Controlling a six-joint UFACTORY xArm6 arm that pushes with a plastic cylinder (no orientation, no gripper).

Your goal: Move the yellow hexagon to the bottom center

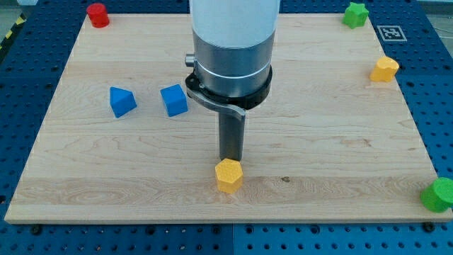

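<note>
The yellow hexagon [228, 176] lies near the view's bottom, at about the middle of the wooden board [325, 149]. My tip [229, 159] stands directly behind it, on its upper side, touching or almost touching it. The arm's grey body rises above the rod and hides part of the board's upper middle.
Two blue blocks lie at the left: one [122, 101] and a cube [173, 100]. A red cylinder [98, 15] sits at the top left corner. A green block [355, 14] is at the top right, another yellow block [385, 69] at the right edge, a green block [440, 195] at the bottom right.
</note>
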